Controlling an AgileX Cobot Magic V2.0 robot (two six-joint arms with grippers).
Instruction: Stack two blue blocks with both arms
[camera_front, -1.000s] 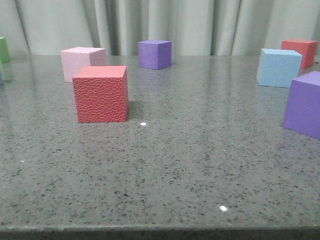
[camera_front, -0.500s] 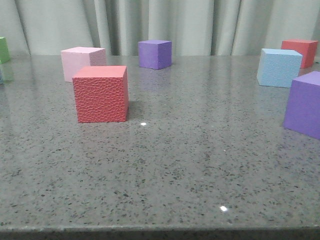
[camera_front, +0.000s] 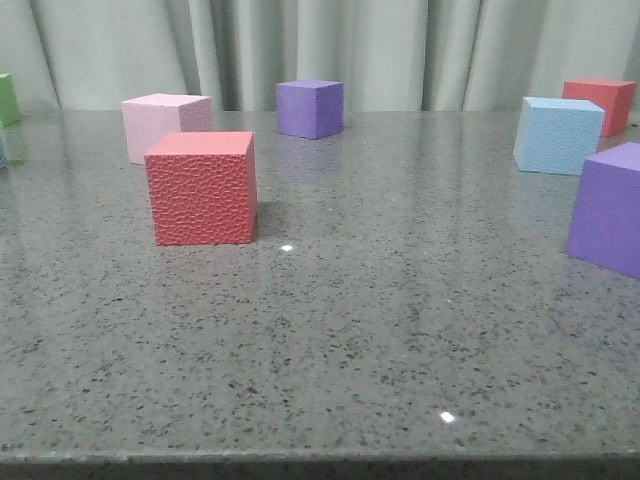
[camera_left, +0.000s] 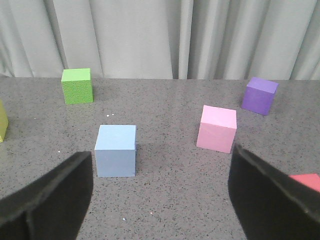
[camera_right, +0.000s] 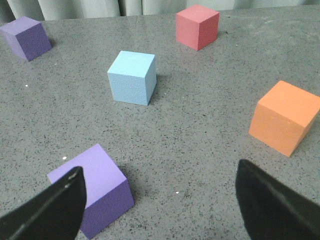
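Grey speckled counter (camera_front: 330, 330) before pale curtains, cubes scattered well apart. Found both sets of fingers spread wide and empty: left gripper (camera_left: 160, 195) facing one blue block (camera_left: 115, 150) near the pink cube (camera_left: 216, 129), right gripper (camera_right: 160, 200) facing the other blue block (camera_right: 132, 77) beyond a purple cube (camera_right: 92, 187). Best approached by centring each block between the fingers, keeping clear of the neighbours, then closing squarely on opposite faces.

Two blue blocks (camera_front: 558, 135) (camera_left: 115, 150), two purple (camera_front: 310, 108) (camera_front: 610, 210), two red (camera_front: 202, 190) (camera_front: 598, 105) — single pink (camera_front: 165, 125), green (camera_front: 8, 100), orange (camera_right: 283, 117) cubes
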